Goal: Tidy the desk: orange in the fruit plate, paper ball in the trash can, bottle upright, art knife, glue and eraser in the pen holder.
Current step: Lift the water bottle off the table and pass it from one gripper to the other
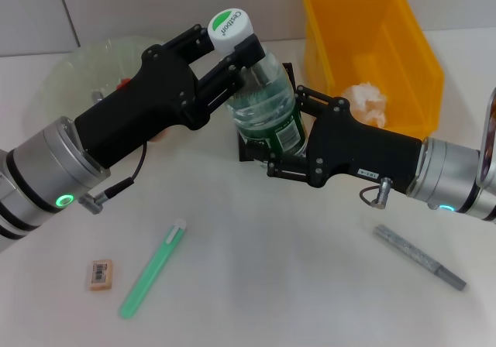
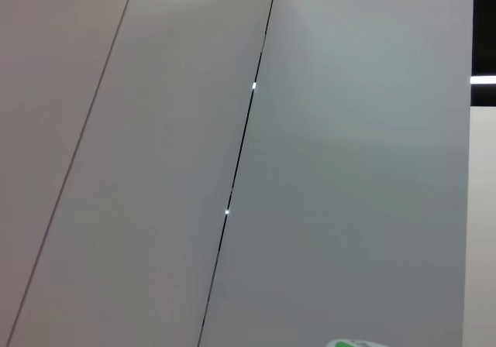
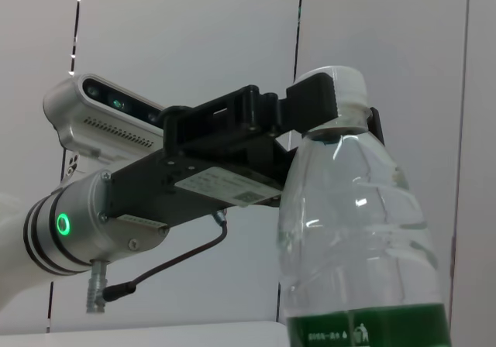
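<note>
Centre of the head view: bottle [image 1: 263, 103] stands upright, left claw [image 1: 235, 51] clamped at its neck, right claw [image 1: 283, 142] clamped low. Paper ball [image 1: 366, 101] already binned (yellow trash can [image 1: 418, 60]). Eraser [image 1: 100, 274], glue [image 1: 152, 268] and art knife [image 1: 418, 255] remain on the bench [image 1: 271, 285].
</note>
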